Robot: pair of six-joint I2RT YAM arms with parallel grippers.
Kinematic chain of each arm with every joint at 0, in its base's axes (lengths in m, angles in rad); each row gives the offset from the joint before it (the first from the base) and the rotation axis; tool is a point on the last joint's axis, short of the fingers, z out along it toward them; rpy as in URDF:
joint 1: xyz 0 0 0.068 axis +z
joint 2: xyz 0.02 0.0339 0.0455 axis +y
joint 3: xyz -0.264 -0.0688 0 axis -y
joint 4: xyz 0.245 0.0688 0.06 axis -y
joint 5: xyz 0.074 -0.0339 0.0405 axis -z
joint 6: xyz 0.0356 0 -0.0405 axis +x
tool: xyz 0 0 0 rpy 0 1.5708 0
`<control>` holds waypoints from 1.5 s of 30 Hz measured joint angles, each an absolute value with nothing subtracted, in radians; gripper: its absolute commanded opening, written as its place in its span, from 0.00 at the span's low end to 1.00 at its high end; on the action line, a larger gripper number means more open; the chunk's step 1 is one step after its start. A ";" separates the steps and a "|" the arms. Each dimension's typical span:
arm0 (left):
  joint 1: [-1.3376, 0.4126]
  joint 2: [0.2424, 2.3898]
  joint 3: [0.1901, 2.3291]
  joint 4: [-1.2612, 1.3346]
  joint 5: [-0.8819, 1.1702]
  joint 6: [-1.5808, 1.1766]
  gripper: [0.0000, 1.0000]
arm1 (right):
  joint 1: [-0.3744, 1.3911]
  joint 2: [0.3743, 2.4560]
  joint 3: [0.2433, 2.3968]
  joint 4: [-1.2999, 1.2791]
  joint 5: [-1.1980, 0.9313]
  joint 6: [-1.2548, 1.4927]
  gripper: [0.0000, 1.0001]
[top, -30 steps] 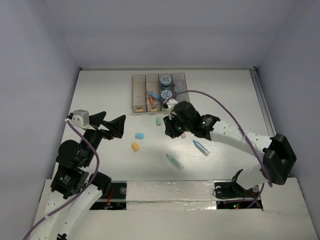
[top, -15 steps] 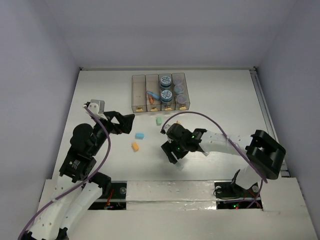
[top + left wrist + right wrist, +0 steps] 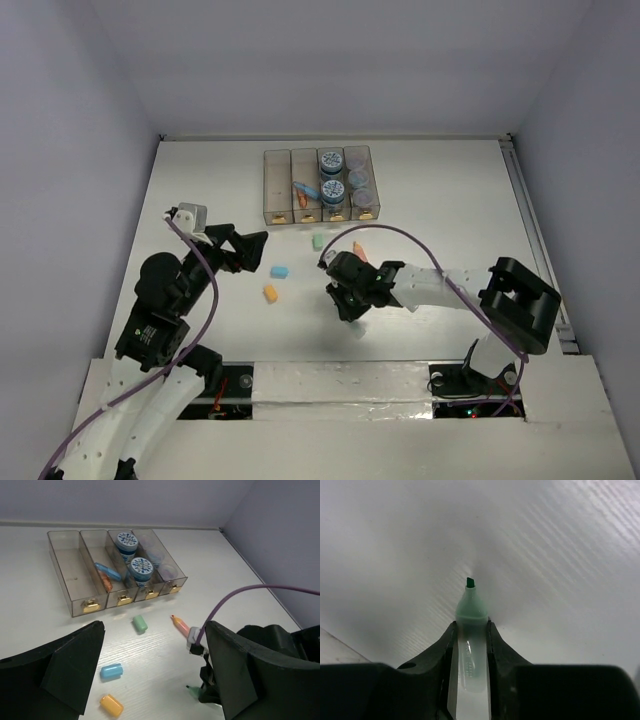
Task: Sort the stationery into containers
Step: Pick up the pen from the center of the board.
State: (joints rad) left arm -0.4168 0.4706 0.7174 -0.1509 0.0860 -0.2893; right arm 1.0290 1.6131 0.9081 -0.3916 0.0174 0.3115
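My right gripper (image 3: 346, 306) is shut on a teal marker (image 3: 470, 606) low over the table; the green tip sticks out past the fingers (image 3: 442, 645). The marker's tip also shows in the left wrist view (image 3: 193, 693). My left gripper (image 3: 247, 245) is open and empty, above the table left of the loose items. A blue eraser (image 3: 280, 271), an orange eraser (image 3: 269, 294), a green eraser (image 3: 318, 242) and a pink-orange marker (image 3: 358, 249) lie loose. The four joined bins (image 3: 275, 190) hold a blue marker (image 3: 107, 571), an orange marker (image 3: 106, 582) and round jars (image 3: 141, 567).
The right arm (image 3: 440, 285) lies across the table from the right, with its purple cable arching over it. The leftmost bin (image 3: 67, 575) has nothing in it. White walls close in the far side and both sides of the table.
My right gripper moved from just below the bins toward the near edge and closed on the teal marker. My left gripper shifted slightly right and stayed open.
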 measured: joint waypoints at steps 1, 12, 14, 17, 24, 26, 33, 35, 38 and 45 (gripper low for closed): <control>-0.417 0.472 0.717 -0.147 0.101 -0.289 0.79 | 1.029 1.612 0.912 -0.391 0.031 0.312 0.03; -0.417 0.549 0.714 -0.133 0.259 -0.288 0.77 | 0.956 1.461 1.072 -0.301 0.186 0.316 0.01; -0.417 0.562 0.713 -0.131 0.284 -0.287 0.75 | 0.914 1.426 1.110 -0.260 0.183 0.324 0.01; -0.417 0.589 0.713 -0.121 0.318 -0.285 0.77 | 0.871 1.415 1.180 -0.188 0.161 0.342 0.01; -0.417 0.625 0.713 -0.121 0.333 -0.276 0.86 | 0.873 1.423 1.238 -0.004 0.053 0.421 0.01; -0.417 0.625 0.713 -0.119 0.334 -0.274 0.85 | 0.874 1.437 1.244 0.041 0.012 0.450 0.01; -0.417 0.626 0.713 -0.114 0.340 -0.270 0.81 | 0.899 1.532 1.261 0.158 -0.097 0.541 0.01; -0.417 0.626 0.713 -0.112 0.341 -0.271 0.77 | 0.908 1.546 1.261 0.171 -0.116 0.556 0.01; -0.417 0.627 0.713 -0.109 0.342 -0.270 0.72 | 0.918 1.558 1.262 0.194 -0.143 0.575 0.01; -0.417 0.640 0.713 -0.109 0.345 -0.271 0.58 | 0.919 1.559 1.263 0.248 -0.199 0.605 0.01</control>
State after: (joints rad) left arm -0.4168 0.6395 0.7128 -0.1085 0.3447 -0.2707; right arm 0.9188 1.5585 1.2629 0.2478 -0.1989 0.6052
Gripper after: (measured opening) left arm 0.611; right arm 0.297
